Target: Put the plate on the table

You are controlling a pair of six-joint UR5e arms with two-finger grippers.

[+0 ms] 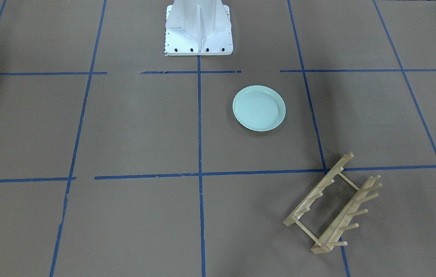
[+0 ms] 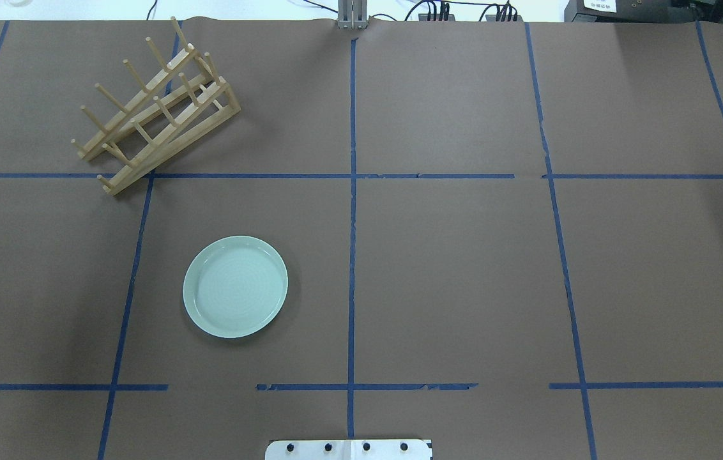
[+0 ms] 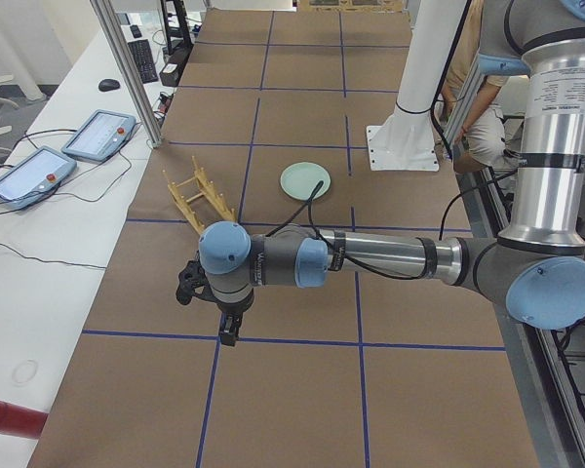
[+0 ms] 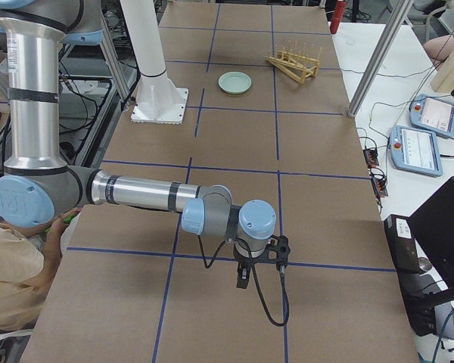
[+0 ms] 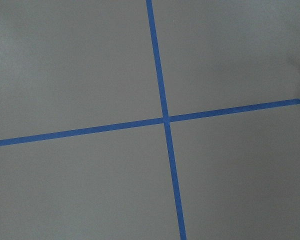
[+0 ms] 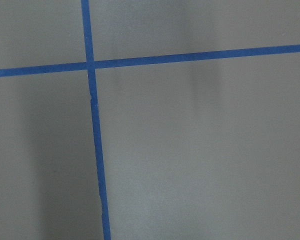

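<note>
The pale mint-green plate (image 1: 259, 108) lies flat on the brown table (image 1: 125, 127), in the square in front of the robot's base. It also shows in the overhead view (image 2: 235, 286) and both side views (image 3: 305, 179) (image 4: 234, 82). Nothing touches it. My left gripper (image 3: 229, 333) hangs over the table far from the plate, near a tape crossing. My right gripper (image 4: 242, 281) hangs over the table's opposite end. Both show only in the side views, so I cannot tell whether they are open or shut. The wrist views show only table and blue tape.
A light wooden peg rack (image 2: 157, 105) stands at the far left of the overhead view, apart from the plate and holding nothing. The white robot base (image 1: 198, 29) is at the near middle edge. Tablets (image 3: 97, 135) lie on a side bench.
</note>
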